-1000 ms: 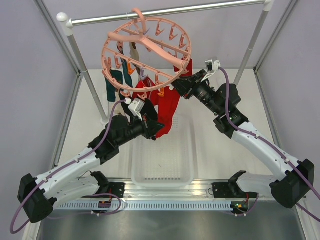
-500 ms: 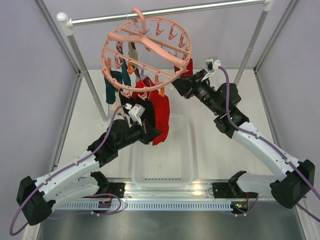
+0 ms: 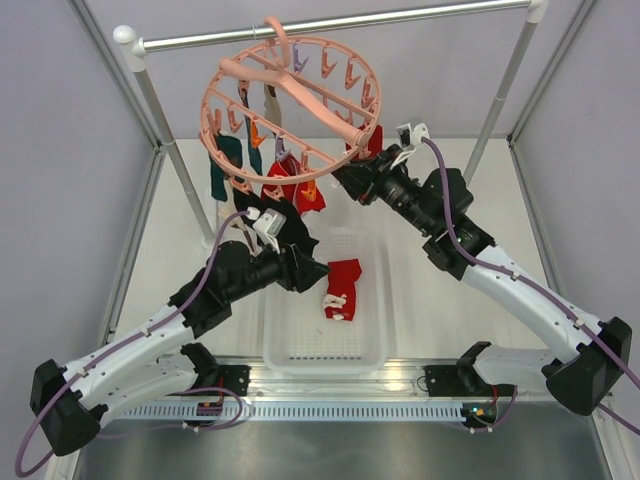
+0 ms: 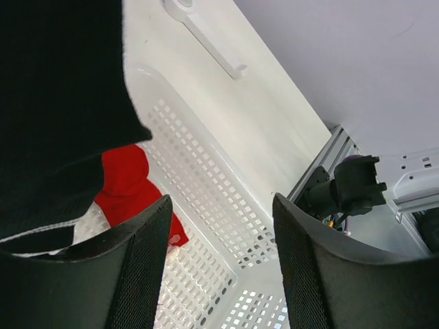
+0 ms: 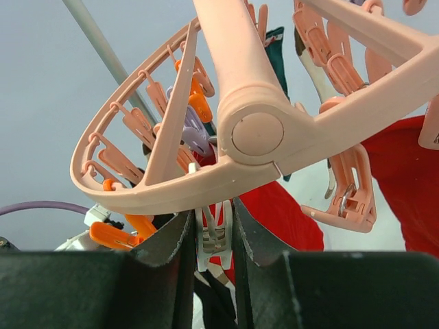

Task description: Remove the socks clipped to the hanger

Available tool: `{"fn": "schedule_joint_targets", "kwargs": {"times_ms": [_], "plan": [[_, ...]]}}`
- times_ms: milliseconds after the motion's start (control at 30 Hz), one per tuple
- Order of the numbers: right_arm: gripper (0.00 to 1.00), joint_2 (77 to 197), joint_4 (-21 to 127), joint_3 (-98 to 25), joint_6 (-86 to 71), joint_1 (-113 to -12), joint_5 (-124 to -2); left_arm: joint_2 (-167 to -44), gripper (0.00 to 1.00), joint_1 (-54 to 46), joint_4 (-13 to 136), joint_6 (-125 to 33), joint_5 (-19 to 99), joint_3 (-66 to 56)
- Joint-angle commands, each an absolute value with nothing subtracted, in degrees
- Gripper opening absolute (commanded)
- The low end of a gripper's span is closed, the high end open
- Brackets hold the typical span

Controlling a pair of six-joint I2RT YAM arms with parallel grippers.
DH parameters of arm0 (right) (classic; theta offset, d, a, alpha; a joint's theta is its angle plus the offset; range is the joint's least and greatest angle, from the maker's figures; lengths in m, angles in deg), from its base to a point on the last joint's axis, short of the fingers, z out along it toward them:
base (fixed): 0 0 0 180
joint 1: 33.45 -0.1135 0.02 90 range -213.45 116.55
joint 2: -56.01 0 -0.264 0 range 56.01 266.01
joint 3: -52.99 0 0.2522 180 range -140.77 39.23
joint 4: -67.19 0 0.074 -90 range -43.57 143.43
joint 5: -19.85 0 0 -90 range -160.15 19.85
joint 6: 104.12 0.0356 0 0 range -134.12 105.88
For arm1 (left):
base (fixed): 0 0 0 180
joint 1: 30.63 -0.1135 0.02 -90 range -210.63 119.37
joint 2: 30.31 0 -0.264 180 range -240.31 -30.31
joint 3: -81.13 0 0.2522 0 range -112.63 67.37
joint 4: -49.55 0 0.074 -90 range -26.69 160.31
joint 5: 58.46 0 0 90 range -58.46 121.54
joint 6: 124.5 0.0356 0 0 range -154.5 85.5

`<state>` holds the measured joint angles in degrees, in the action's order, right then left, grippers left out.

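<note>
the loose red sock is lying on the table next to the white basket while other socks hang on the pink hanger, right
Not quite. The loose red sock lies inside the white basket, not on the table next to it; the top external view shows this. Other socks do hang on the pink hanger.

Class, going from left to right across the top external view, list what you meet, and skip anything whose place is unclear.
left upright of the rail → dark teal sock → red sock lying in the white basket → right upright of the rail
</note>
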<state>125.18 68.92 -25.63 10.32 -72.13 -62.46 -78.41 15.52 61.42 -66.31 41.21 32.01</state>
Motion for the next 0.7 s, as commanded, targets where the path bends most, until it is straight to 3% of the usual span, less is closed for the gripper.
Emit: {"fn": "schedule_joint_targets", "kwargs": {"times_ms": [0,367,667], "plan": [[0.01,124.6,68.2,-28.1,8.8,-73.3,-63.8,-77.8,0.65,16.0,58.0,-64.6,43.0,31.2],[0.01,124.6,66.4,-27.7,8.4,-77.0,-65.7,-85.4,0.67,20.0,47.2,-65.2,35.7,27.8],[0.01,124.8,65.2,-28.7,8.4,-78.8,-66.5,-100.0,0.72,24.7,35.9,-65.0,16.6,22.9]]}}
